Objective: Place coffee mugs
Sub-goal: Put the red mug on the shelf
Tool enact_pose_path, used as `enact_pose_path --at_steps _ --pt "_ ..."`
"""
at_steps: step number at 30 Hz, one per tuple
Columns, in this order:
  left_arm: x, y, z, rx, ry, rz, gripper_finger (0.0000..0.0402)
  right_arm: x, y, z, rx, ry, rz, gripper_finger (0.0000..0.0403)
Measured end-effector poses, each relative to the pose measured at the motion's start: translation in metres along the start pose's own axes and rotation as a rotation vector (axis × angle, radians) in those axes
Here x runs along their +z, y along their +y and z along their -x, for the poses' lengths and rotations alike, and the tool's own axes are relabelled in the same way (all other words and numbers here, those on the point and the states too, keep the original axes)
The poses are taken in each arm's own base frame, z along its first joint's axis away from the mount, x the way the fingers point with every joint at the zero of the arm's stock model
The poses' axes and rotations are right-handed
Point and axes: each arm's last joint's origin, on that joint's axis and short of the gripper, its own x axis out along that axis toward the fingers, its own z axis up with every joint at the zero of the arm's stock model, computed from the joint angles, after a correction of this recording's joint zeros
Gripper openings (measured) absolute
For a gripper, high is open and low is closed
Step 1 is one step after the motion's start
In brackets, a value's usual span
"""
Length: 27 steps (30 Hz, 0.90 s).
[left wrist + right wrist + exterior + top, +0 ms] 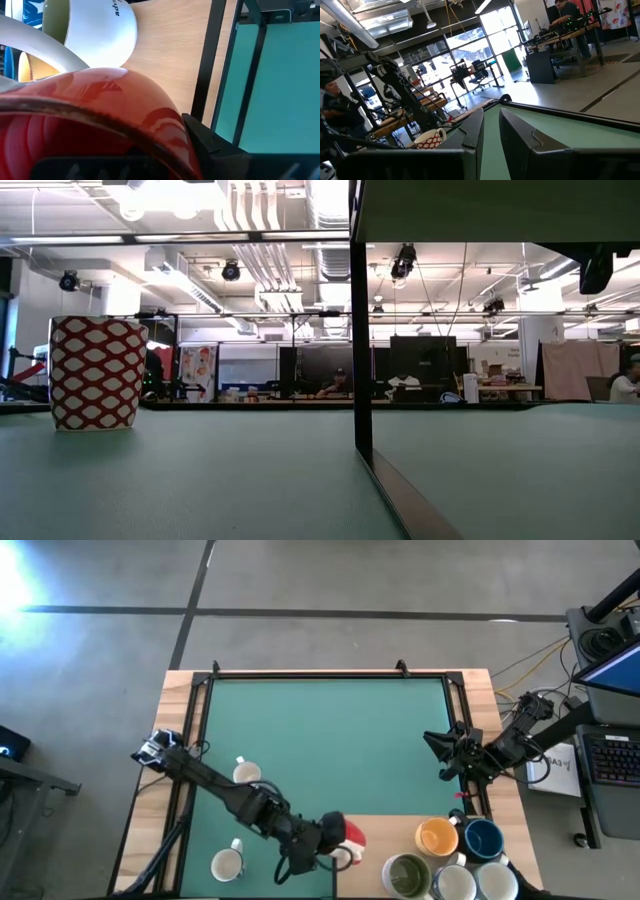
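At the near edge of the bench, about midway along it, the red mug (349,834) sits in the left gripper (335,845), which is clamped on its rim; the left wrist view shows the red wall filling the space between the fingers. Just beside it toward the near right corner, on the bare wood strip, the remaining mugs cluster together: the orange mug (437,837), the dark blue mug (483,838), the green-lined mug (407,874) and two white mugs (455,883). On the green mat near the left edge stand two more white ones, one (246,772) farther up and one (226,864) close to the near left corner; the low view shows one mug with a red lattice pattern.

The step in hand looks like carrying the red mug off the mat onto the wood strip. Doing it well means lifting straight up so the mug clears the black frame rail (204,75), keeping it level so the rim grip does not slip, and setting it down beside the other mugs.

The right gripper (447,753) waits near the right edge, fingers nearly together and holding nothing.
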Motion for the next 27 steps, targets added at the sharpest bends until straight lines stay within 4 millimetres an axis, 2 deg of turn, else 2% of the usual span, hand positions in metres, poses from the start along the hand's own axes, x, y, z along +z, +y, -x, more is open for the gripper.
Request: enact_pose_path --at_steps 8,17,27 --pt "-0.008 0.003 -0.002 -0.033 -0.013 0.068 0.002 0.0 0.0 0.0 0.0 0.0 0.0 0.005" --pt "-0.014 -0.001 -0.024 -0.08 0.008 0.154 0.002 0.0 0.0 0.0 0.0 0.0 0.0 0.005" --pt "-0.004 0.021 -0.032 -0.211 0.098 0.233 0.0028 0.0 0.0 0.0 0.0 0.0 0.0 0.005"
